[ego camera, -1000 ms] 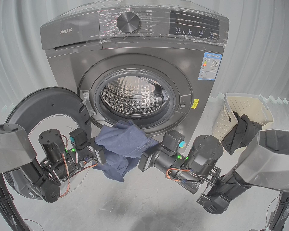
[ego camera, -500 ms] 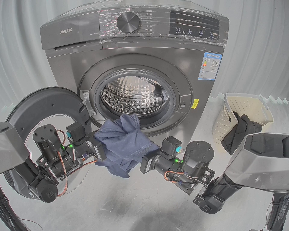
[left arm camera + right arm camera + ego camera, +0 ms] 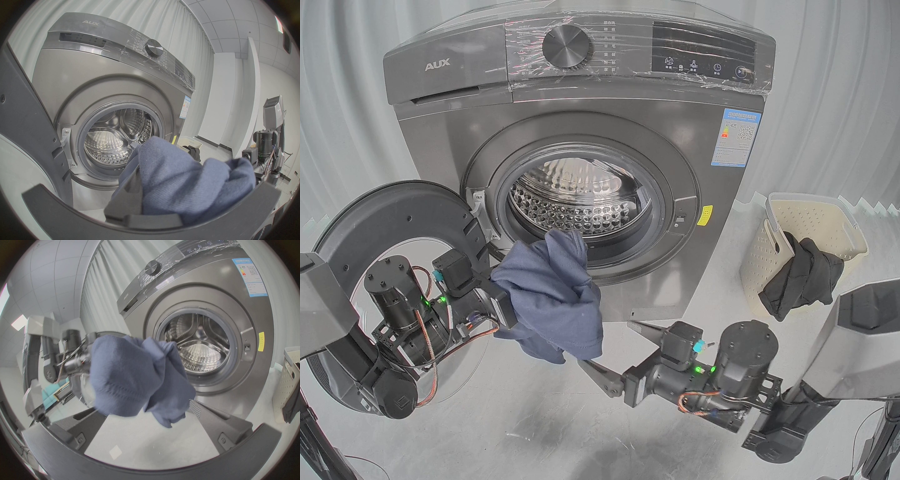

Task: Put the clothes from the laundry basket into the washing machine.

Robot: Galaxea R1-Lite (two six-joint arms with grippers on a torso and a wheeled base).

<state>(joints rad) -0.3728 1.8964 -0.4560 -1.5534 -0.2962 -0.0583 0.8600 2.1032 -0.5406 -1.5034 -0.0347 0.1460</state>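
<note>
The washing machine (image 3: 575,112) stood before me with its door (image 3: 381,219) swung wide to my left and the drum (image 3: 575,206) bare. The laundry basket (image 3: 837,215) sat by the machine's right side, a dark garment (image 3: 800,281) draped over its rim. The blue garment (image 3: 550,294) hung bunched just in front of the opening's lower lip, pinched in my left gripper (image 3: 503,306). My right gripper (image 3: 606,345) hung below it, fingers spread and empty. To do this well, I judged, I should raise the bundle over the lip and carry it deep into the drum before letting go, since the loose tail could snag on the seal or slide back out.
</note>
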